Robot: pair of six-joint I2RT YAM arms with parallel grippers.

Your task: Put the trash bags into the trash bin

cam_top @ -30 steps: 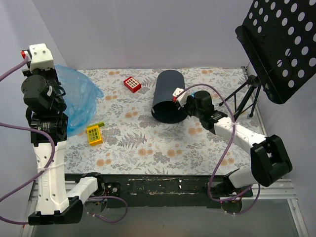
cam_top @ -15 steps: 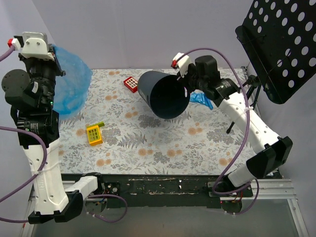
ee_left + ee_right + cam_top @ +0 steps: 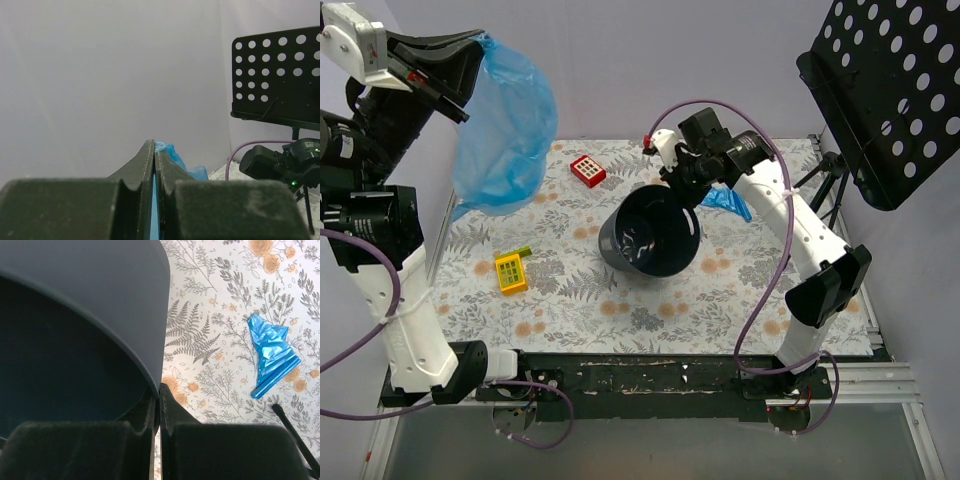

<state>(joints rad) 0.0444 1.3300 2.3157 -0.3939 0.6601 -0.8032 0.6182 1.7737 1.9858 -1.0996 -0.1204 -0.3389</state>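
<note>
The left gripper (image 3: 154, 149), raised high at the left, is clamped on the spread blue bag (image 3: 505, 130), which hangs above the table (image 3: 620, 310). At centre, the right gripper (image 3: 159, 390) pinches the rim of the bin (image 3: 642, 266). A folded blue bag (image 3: 728, 203) lies just right of it.

spread trash bag (image 3: 510, 125): thin translucent blue plastic film, crinkly
folded trash bag (image 3: 270, 357): same blue film, creased, shiny
trash bin (image 3: 650, 238): dark smooth plastic, faint sheen
music stand (image 3: 890, 90): black perforated metal, matt
surface (image 3: 620, 300): matt floral print
</note>
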